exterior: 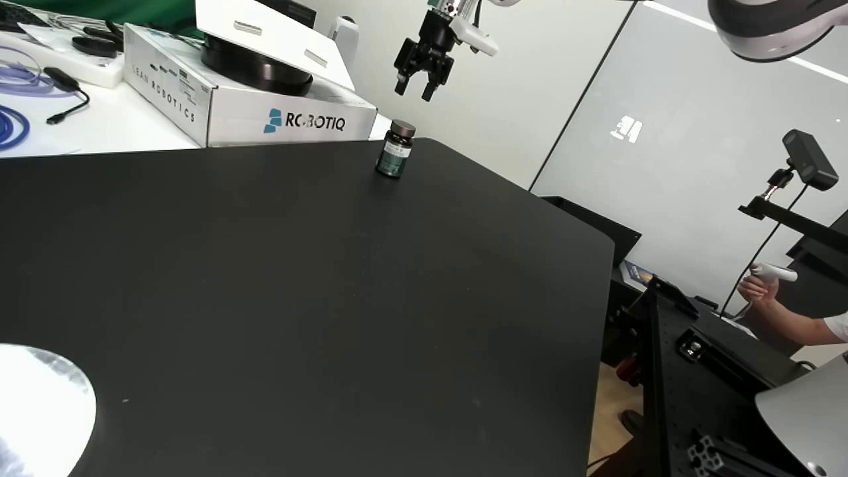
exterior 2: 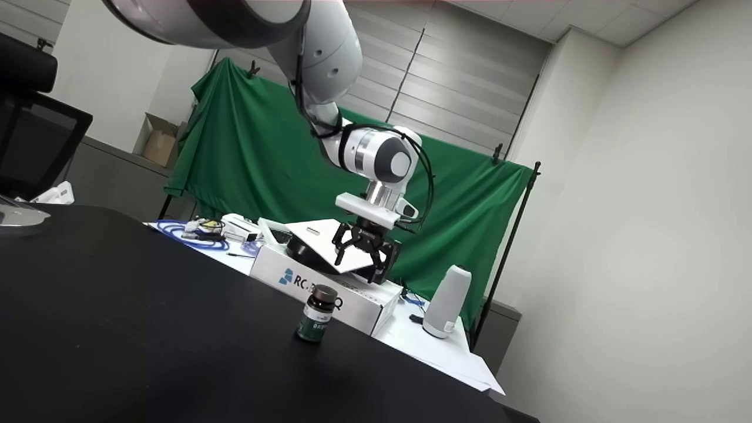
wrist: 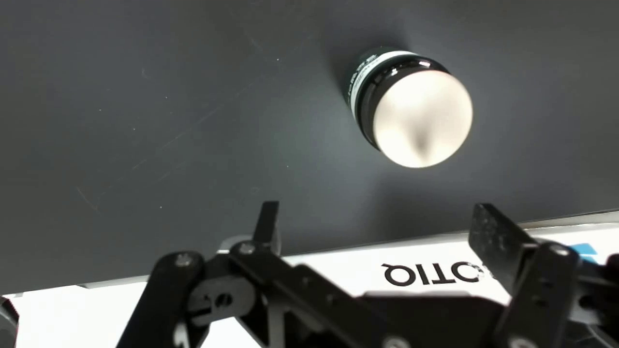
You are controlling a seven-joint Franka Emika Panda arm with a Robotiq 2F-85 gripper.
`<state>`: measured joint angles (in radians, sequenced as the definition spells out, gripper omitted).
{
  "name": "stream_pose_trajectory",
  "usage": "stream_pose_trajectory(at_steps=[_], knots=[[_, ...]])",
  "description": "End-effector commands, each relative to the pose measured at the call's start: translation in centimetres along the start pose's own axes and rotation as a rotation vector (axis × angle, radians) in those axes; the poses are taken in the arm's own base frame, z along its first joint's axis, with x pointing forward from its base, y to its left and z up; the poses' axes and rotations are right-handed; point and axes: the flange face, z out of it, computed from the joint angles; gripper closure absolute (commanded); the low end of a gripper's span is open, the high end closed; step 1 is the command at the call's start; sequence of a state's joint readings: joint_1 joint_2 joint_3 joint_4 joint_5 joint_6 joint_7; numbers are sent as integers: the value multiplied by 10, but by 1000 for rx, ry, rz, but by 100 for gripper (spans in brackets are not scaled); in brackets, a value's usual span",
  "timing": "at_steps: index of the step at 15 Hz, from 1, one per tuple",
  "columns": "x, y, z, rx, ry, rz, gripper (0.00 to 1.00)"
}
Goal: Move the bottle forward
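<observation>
The small dark green bottle with a pale label and a brownish cap stands upright near the edge of the black table, in both exterior views (exterior: 395, 151) (exterior 2: 316, 316). In the wrist view the bottle (wrist: 420, 118) is seen from above, its cap shining pale, beyond the fingertips. My gripper (exterior: 414, 91) is open and empty, raised above the level of the bottle and apart from it. In an exterior view the gripper (exterior 2: 357, 270) hangs in front of the white box. In the wrist view its two fingers (wrist: 376, 204) stand wide apart with nothing between them.
The black table (exterior: 331, 298) carries the bottle. A white Robotiq box (exterior: 291, 122) with a black round object and a white panel on it stands just beyond the table edge. A white rounded object (exterior: 40, 411) shows at a corner. A white device (exterior 2: 446, 302) stands beyond the box.
</observation>
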<state>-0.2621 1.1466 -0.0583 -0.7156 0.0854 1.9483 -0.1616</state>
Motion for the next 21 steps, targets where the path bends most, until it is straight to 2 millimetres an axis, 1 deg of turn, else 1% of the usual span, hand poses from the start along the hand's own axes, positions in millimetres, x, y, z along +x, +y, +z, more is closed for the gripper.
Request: stream_pose_trajectory(at_steps=[1, 9, 10, 11, 19, 21], knots=[[4, 2, 2, 13, -3, 6, 0], [2, -15, 4, 33, -36, -20, 0], [3, -18, 3, 14, -38, 2, 0], [0, -14, 7, 19, -40, -17, 0], [0, -15, 9, 19, -44, -20, 0], [-1, -21, 15, 14, -52, -31, 0]])
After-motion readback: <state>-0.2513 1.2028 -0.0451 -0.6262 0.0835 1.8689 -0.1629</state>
